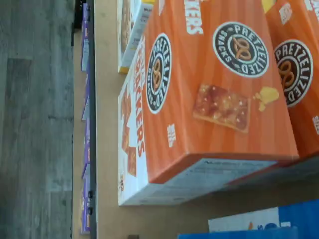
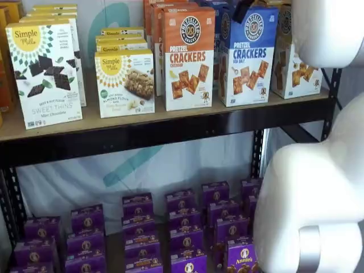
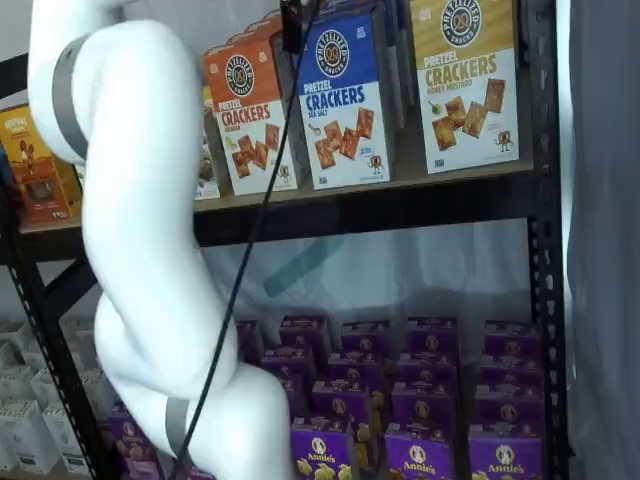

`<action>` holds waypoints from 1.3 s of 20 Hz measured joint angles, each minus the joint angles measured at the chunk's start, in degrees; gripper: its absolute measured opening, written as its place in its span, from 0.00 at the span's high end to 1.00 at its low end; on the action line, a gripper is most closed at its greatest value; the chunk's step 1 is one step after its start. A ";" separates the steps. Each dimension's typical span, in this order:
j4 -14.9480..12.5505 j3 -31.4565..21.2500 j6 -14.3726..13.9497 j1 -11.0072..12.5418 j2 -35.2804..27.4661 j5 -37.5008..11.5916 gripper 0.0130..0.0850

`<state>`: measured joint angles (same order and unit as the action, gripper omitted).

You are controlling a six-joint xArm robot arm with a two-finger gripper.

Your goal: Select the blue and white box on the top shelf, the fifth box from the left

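Orange cheddar pretzel-cracker carton [image 2: 189, 57] stands just left of the blue and white box [image 2: 248, 56] on the top shelf [image 2: 170, 129], a yellow-topped cracker carton [image 2: 296, 60] on its right; further left, Simple Mills almond-flour box [image 2: 125, 82] and Sweet Thins box [image 2: 45, 74]. Purple Annie's boxes [image 3: 420, 400] fill the lower level. White arm [image 3: 140, 230] and black cable [image 3: 250, 230] block part of a shelf view. Gripper [image 2: 243, 9]: only a dark finger tip shows at the top edge, no box in it; jaws stand at their widest. Finger tip hangs right above the blue box's top, contact unclear. Wrist view mostly orange cartons, blue box corner [image 1: 299, 219] at the edge.
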<state>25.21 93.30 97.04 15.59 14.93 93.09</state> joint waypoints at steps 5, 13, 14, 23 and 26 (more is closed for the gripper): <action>-1.47 0.18 0.67 -0.21 -0.92 -0.53 0.00; -4.95 3.09 1.37 -0.73 -3.92 2.47 0.00; -5.83 4.27 1.35 -0.94 -4.73 3.87 0.00; -10.30 6.85 1.22 -2.41 -7.04 7.93 0.00; -10.42 6.84 1.24 -2.44 -7.12 8.26 0.00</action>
<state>14.79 100.14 98.28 13.15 7.81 101.36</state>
